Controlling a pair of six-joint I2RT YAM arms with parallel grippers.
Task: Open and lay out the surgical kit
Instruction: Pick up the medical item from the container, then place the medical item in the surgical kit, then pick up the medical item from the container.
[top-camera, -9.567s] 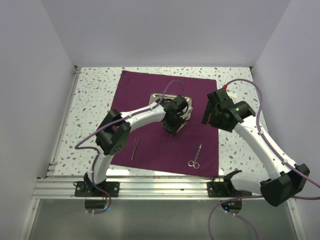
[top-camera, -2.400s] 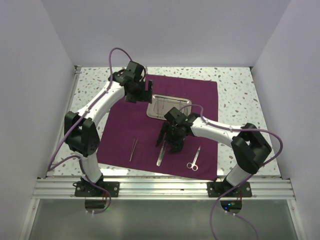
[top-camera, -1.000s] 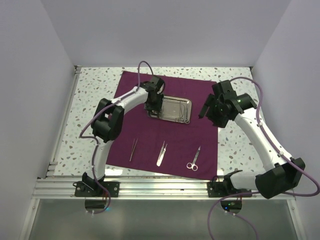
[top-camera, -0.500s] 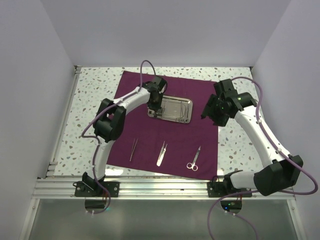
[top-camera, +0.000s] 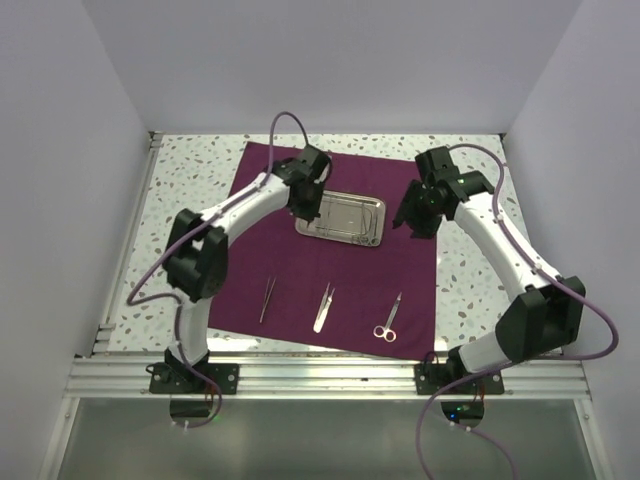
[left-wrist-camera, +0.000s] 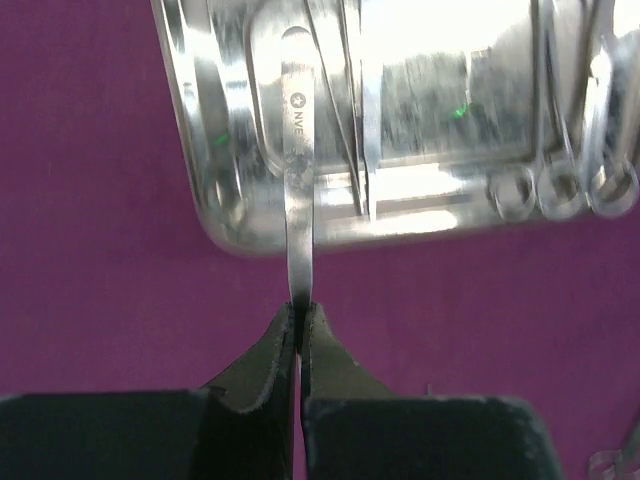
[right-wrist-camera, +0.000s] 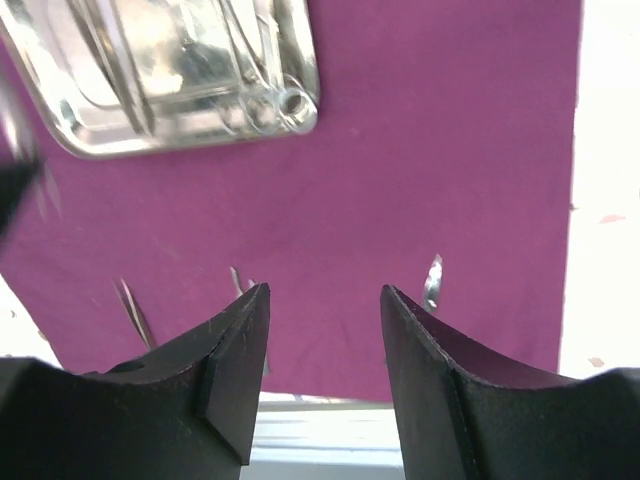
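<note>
Cloth wrap (top-camera: 330, 270) lies spread flat on the surface (top-camera: 180, 180). Along its near edge, left to right and well apart: thin tweezers (top-camera: 267, 298), broader forceps (top-camera: 323, 307), scissors (top-camera: 389, 317).

Left end effector (left-wrist-camera: 300, 318) is pressed together, pinching the near tip of a flat steel instrument (left-wrist-camera: 297, 180). That instrument's long axis runs straight away from the fingers, in the air above the steel tray (left-wrist-camera: 215, 200) at its left end.

Right end effector (right-wrist-camera: 325, 320) is spread, holds nothing, and hovers over cloth just right of the tray.

Judgement: the left arm has already lifted this piece out and is carrying it.
</note>
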